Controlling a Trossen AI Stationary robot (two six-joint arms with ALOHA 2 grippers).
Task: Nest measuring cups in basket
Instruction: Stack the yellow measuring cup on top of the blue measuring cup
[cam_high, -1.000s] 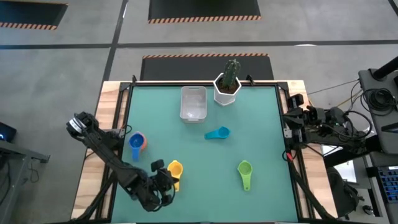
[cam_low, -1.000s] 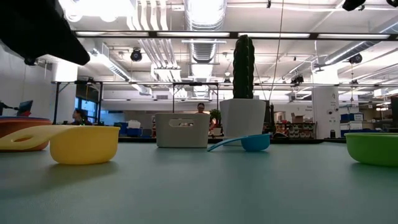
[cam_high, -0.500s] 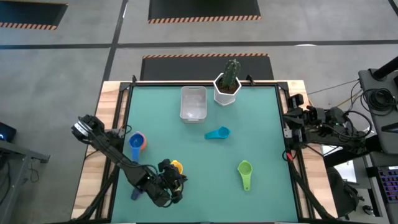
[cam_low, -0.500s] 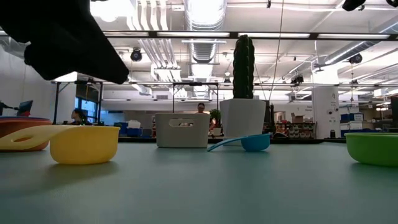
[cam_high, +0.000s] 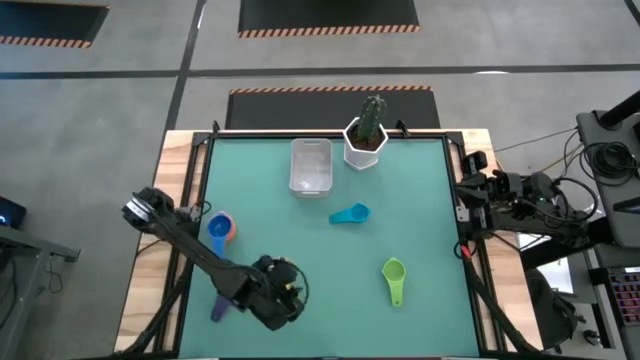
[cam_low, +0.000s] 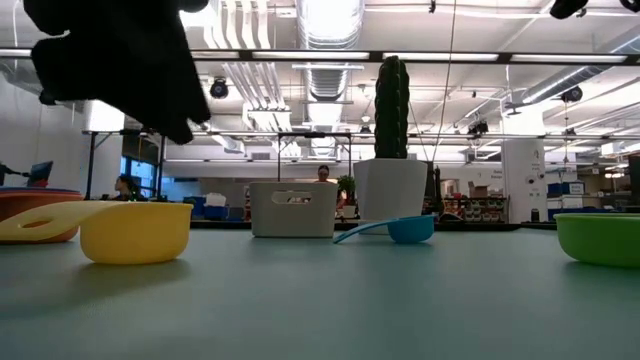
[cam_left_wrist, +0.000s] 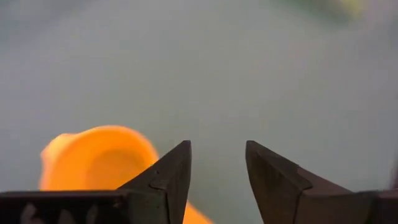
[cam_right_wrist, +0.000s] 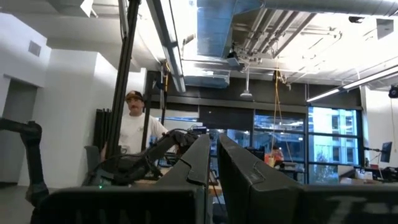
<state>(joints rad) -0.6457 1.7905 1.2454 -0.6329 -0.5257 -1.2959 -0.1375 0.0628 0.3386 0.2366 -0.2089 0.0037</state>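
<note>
The left gripper (cam_left_wrist: 217, 177) hangs spread and empty above the small yellow plastic measuring cup (cam_low: 135, 231), apparently lining up a grab; the clear rectangular plastic basket (cam_high: 310, 165) sits far off; the right gripper (cam_right_wrist: 212, 163) waits shut beside the table.

From above, the left pincer (cam_high: 285, 295) covers the yellow cup (cam_low: 135, 231). In its wrist view that cup is blurred (its lower part cut off).
</note>
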